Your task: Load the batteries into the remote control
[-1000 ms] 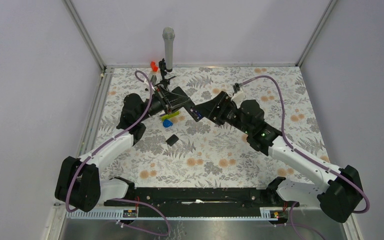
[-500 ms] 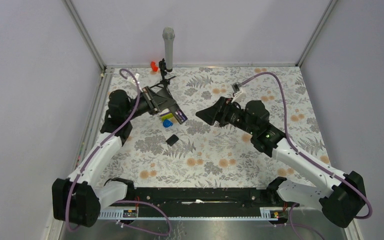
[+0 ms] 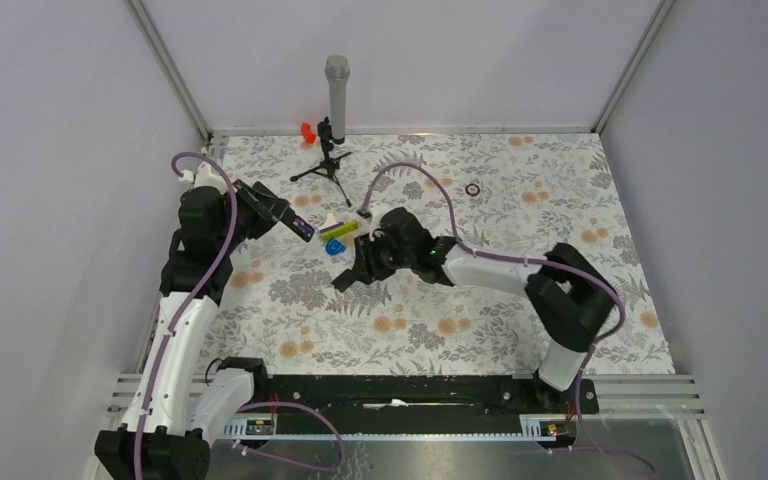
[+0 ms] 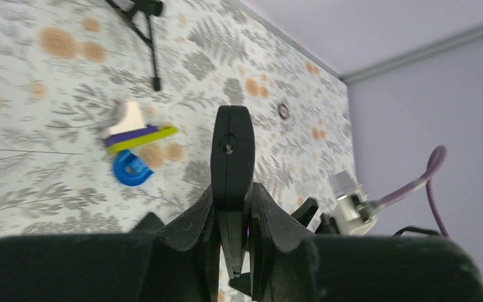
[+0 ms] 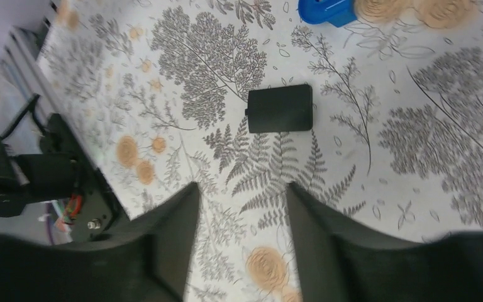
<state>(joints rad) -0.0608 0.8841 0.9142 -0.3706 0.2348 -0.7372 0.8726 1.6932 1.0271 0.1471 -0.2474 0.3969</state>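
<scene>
Two pincers: left pincer (image 4: pixel 233 202) clenched on remote control (image 4: pixel 231 151), mid-frame in left wrist view. Your right pincer (image 5: pixel 240 189) released, flat black square piece (image 5: pixel 280 108) just above it in frame; centre over it, descend straight.

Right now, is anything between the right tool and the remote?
Nothing visible blocks it. The left tool holds the remote raised; the right tool hangs open over a black square. Only blue, white, purple and green pieces lie low on the table between them.
</scene>
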